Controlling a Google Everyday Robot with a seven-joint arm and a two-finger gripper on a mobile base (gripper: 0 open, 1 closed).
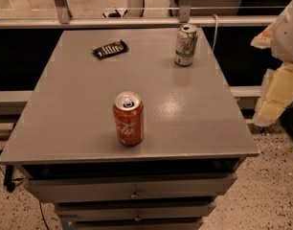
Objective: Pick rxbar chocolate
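The rxbar chocolate is a flat black-wrapped bar with pale lettering. It lies at the far left of the grey table top, turned slightly askew. My gripper shows at the right edge of the view as pale yellow and white parts. It hangs off the table's right side, well away from the bar and holding nothing that I can see.
A red cola can stands upright near the table's front middle. A white-green can stands upright at the far right. A metal rail runs behind the table. Drawers sit below the front edge.
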